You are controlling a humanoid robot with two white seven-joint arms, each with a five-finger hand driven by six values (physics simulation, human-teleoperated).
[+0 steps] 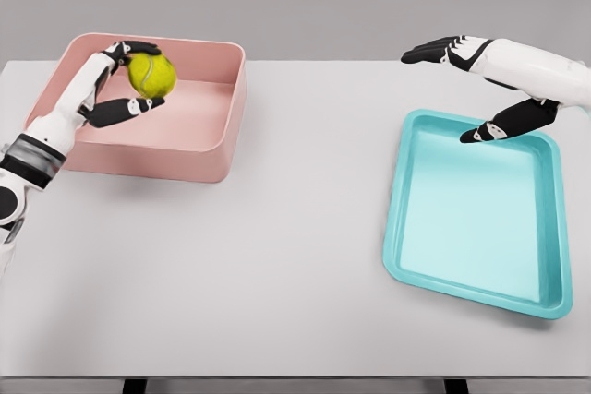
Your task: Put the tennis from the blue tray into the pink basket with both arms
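At upper left, the left hand point(129, 80) grips the fuzzy yellow-green tennis ball point(151, 74) over the pink rectangular plastic basket point(222, 140), ready to drop it; the right hand point(462, 89) hangs slack above the empty blue tray point(392, 246).

Yellow-green tennis ball point(151, 74) with a faint pale seam. Pink basket point(222, 108), plain, inside and out. Turquoise-blue tray point(399, 200), paler floor. White arms, black fingers point(125, 110) with white joints. Light grey counter point(277, 256), grey backdrop.

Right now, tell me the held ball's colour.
Yellow-green tennis ball, clearest in the head view.
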